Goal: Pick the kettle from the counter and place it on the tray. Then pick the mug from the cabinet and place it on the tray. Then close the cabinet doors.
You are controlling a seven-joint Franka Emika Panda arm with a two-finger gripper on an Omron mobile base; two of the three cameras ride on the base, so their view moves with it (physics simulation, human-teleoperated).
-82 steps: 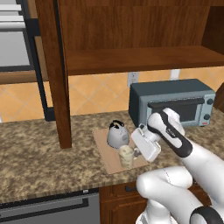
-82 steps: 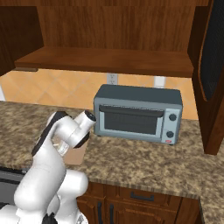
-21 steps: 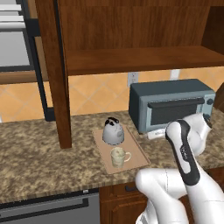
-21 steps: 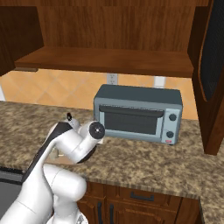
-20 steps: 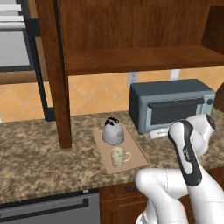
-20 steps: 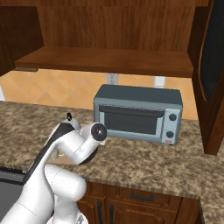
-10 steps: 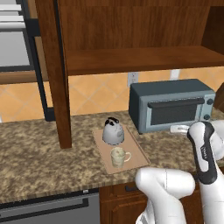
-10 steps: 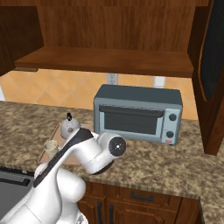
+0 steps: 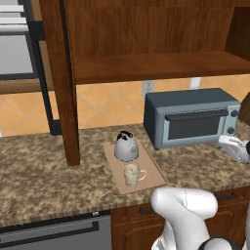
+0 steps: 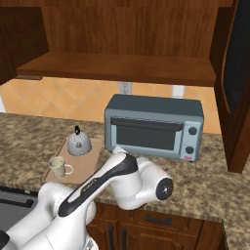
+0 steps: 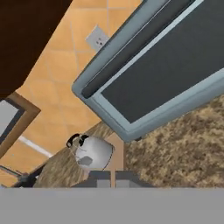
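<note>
While the speckled brown-and-tan table (image 9: 44, 171) runs the width of the kitchen under an orange tiled wall, the tray (image 9: 154, 168) lies flat on it, just left of the blue-grey toaster oven (image 9: 190, 117). On the tray stand the kettle (image 9: 126, 146), at the far end, and the mug (image 9: 132, 175), nearer the front edge, close together but apart. Above, the cabinet (image 10: 117, 66) shows its bare inner shelf, and both cabinet doors (image 9: 61, 83) stand swung open (one each side). A white wall outlet (image 10: 125, 88) sits behind the oven; no writing can be read anywhere. The white arm crosses the table in front of the oven in the right base view. The claw (image 11: 113, 177) points towards the kettle and oven front; its fingertips show close together, holding nothing.
</note>
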